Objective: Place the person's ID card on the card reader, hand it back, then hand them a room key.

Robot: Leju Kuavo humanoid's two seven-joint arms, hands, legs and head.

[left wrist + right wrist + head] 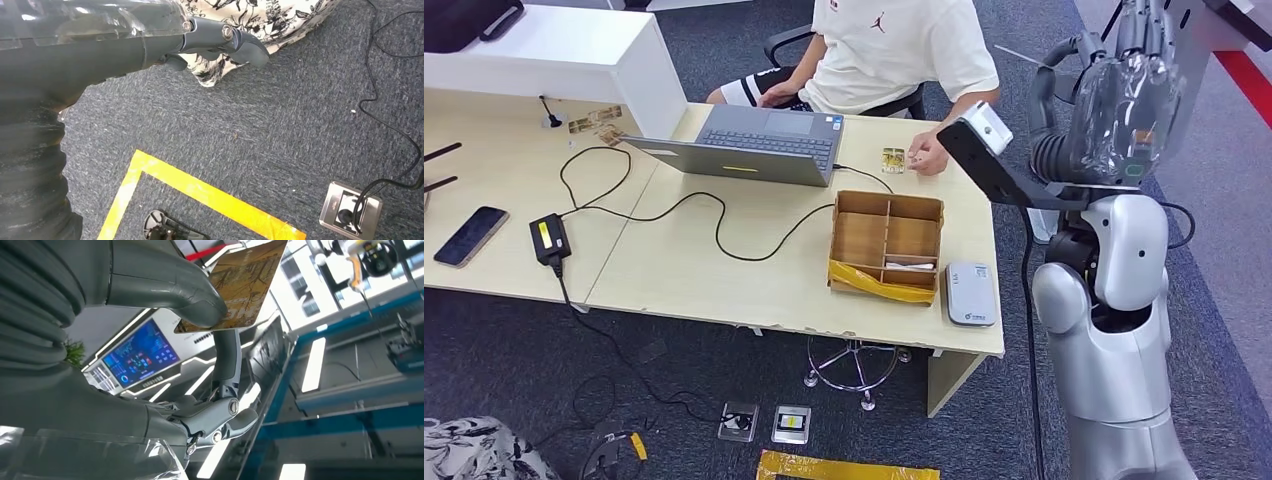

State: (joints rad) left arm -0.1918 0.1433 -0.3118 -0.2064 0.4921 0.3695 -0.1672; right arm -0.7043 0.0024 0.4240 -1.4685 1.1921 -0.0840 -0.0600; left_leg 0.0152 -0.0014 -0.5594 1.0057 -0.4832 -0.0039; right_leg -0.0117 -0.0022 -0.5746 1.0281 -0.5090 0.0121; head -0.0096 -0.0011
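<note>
My right hand (1129, 100) is raised high at the table's right end, above and right of the person's hand (929, 155). In the right wrist view this hand (165, 290) pinches a brown-gold patterned card (245, 285) between thumb and a finger. A grey-white card reader (970, 293) lies on the table's front right corner, with nothing on it. Beside it stands a cardboard divider box (886, 245) with a white card (911, 266) in one compartment. Another small card (893, 160) lies on the table by the person's hand. My left hand (150, 40) hangs over the carpet, holding nothing.
A person in a white T-shirt (894, 50) sits behind the table. A laptop (754, 145), a black cable and power adapter (549, 238) and a phone (469, 235) lie to the left. A stool base (856, 365) and floor sockets (791, 423) are under the table's front edge.
</note>
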